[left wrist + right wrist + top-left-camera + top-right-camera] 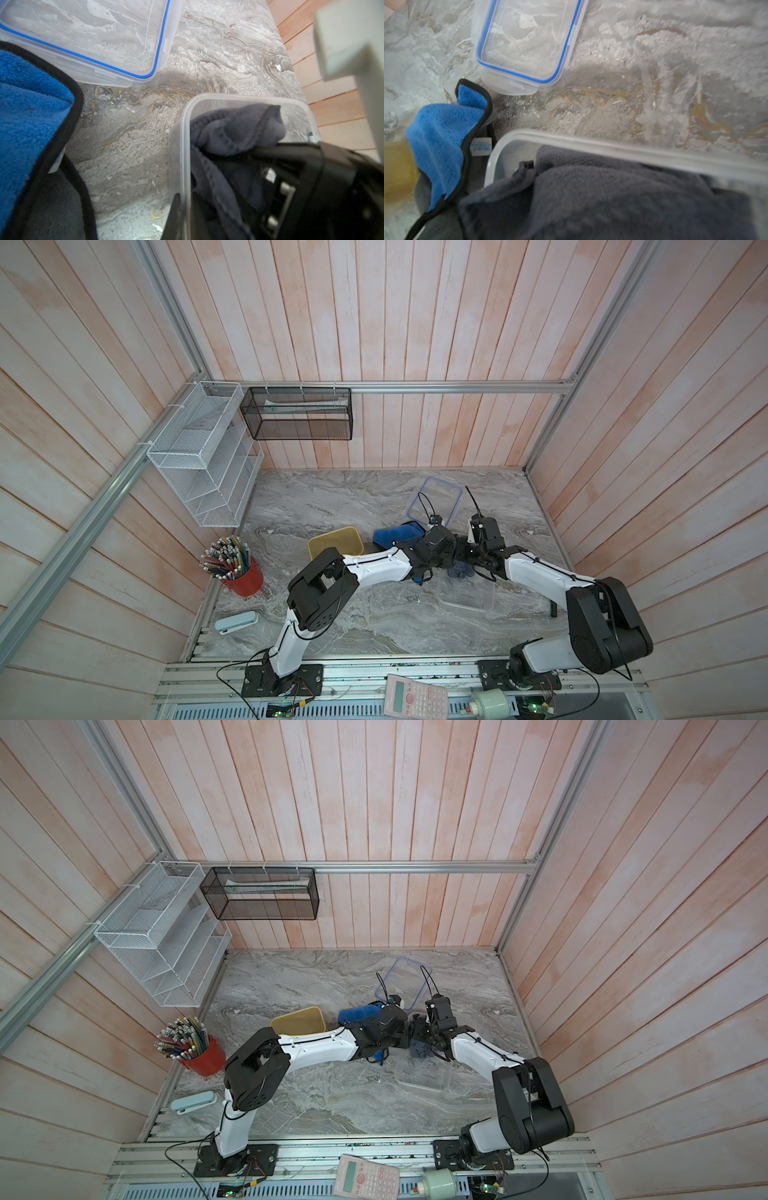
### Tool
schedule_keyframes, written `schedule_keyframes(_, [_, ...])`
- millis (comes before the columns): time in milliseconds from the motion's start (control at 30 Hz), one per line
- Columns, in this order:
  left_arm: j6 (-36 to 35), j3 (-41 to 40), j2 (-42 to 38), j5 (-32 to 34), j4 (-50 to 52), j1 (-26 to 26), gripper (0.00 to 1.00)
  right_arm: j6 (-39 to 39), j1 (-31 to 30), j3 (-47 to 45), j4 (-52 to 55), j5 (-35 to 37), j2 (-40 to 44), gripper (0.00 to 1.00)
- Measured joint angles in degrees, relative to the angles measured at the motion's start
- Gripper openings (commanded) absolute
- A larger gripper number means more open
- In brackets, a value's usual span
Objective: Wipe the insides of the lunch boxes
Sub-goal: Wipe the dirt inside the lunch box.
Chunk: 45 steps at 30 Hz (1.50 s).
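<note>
Underneath everything, a grey marbled desk (332, 497), walled in by pale planks. Above it, the left arm (374, 568) and the right arm (540, 576), both white and black, bent inward and meeting right of the desk's middle in both top views. Beneath that meeting point, the larger clear lunch box (467, 599), open and upright on the desk, its far end hidden under the wrists. Farther back, near the rear wall, the clear blue-rimmed lid (435, 499), flat on the desk and apart from the clear lunch box. Left of the meeting point, the small yellow lunch box (334, 545), open, partly covered by the left arm. Between the yellow lunch box and the lid, a blue cloth (392, 533) with black edging, crumpled, just beside a corner of the clear lunch box. Inside the clear lunch box, a dark grey cloth (239, 133), bunched up toward one end wall. Right jaws closed on that grey cloth, reaching into the box from above. Left jaws together on the wall of the clear lunch box, one dark finger (175, 205) outside it, at the edge of the left wrist view.
</note>
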<state>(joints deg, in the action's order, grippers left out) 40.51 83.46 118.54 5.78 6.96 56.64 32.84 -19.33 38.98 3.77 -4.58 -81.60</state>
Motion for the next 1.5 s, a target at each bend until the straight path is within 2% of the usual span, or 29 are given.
schedule_keyframes(267, [-0.02, 0.33, 0.00, -1.20, 0.74, -0.52, 0.00, 2.75, -4.02, -7.32, -1.55, -2.03, 7.37, 0.00])
schedule_keyframes(567, [-0.61, 0.37, 0.00, -1.38, 0.04, -1.25, 0.00, 2.95, -5.09, -10.08, 5.57, -1.95, 15.65, 0.00])
schedule_keyframes(1100, [-1.55, 0.37, -0.02, -0.83, -1.09, -1.18, 0.00, -3.32, 4.66, -6.95, 15.54, 3.65, 17.68, 0.00])
schedule_keyframes(1500, [-2.14, 0.37, -0.02, -0.07, -1.36, -1.14, 0.00, -3.80, 5.14, -4.94, 12.52, -1.51, 19.61, 0.00])
